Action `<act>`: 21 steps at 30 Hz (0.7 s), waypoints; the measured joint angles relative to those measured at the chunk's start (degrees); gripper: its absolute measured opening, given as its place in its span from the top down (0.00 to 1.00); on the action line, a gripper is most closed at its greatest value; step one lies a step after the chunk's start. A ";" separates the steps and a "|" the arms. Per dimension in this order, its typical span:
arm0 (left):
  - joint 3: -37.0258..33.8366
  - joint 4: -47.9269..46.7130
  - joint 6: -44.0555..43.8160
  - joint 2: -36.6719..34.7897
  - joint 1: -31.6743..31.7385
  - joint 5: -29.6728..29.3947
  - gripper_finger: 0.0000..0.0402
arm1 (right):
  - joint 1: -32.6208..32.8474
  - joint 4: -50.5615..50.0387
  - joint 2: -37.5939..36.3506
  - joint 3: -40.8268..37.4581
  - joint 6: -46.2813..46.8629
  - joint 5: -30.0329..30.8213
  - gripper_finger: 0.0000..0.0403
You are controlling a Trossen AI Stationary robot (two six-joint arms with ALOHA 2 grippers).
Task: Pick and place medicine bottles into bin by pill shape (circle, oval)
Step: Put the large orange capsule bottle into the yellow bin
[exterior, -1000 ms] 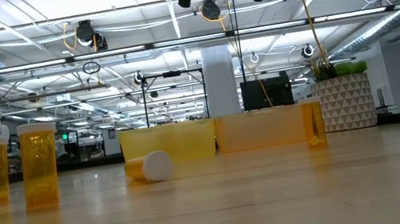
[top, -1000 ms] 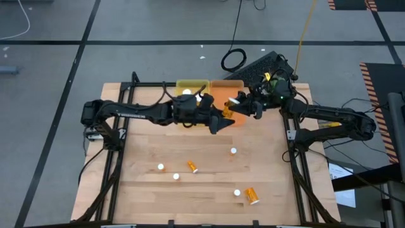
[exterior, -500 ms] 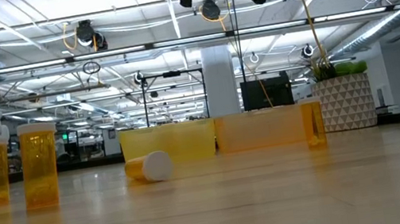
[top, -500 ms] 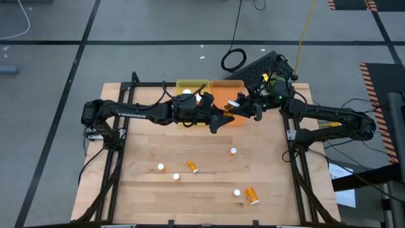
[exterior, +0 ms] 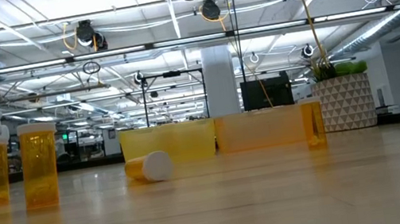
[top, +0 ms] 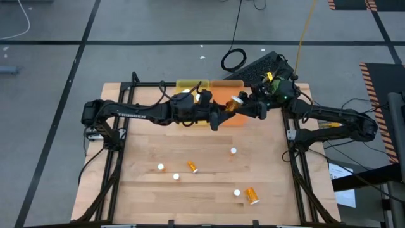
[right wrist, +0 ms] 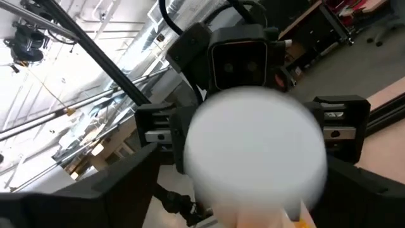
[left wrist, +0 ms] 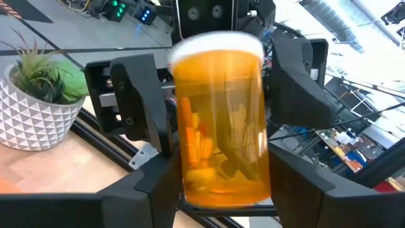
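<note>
A pill bottle with a white cap is held in mid-air above the orange bin, at about 12 o'clock on the wooden worktop. The fingers of the left gripper are closed on it, and those of the right gripper are opening to let it go. To do this handover well, one grip should be kept firm until the other is secure, and the bottle held where its oblong orange pills stay readable. The yellow bin sits just beside the orange one. Six more bottles stand or lie toward 6 o'clock. A white patterned pot with a green plant stands beside the bins. Behind is an open workshop with ceiling lights and pipes.
</note>
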 joint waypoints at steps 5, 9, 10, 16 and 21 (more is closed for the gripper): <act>-0.02 0.52 0.86 0.00 0.00 -1.40 0.52 | 0.90 -0.18 0.02 0.00 -0.21 3.72 0.18; -0.02 0.82 1.43 0.00 0.00 -2.50 0.54 | 1.44 -0.26 0.05 0.00 -1.06 6.09 0.25; -0.02 0.88 1.65 0.00 0.00 -2.54 0.54 | 1.44 -0.33 0.06 0.00 -1.25 6.09 0.27; -0.02 2.83 1.74 0.00 0.03 -2.87 0.52 | 1.43 0.49 0.06 0.00 -1.53 7.55 0.33; -0.02 9.40 2.41 0.00 0.06 -4.01 0.54 | 1.41 6.38 0.08 0.00 -0.63 7.73 0.24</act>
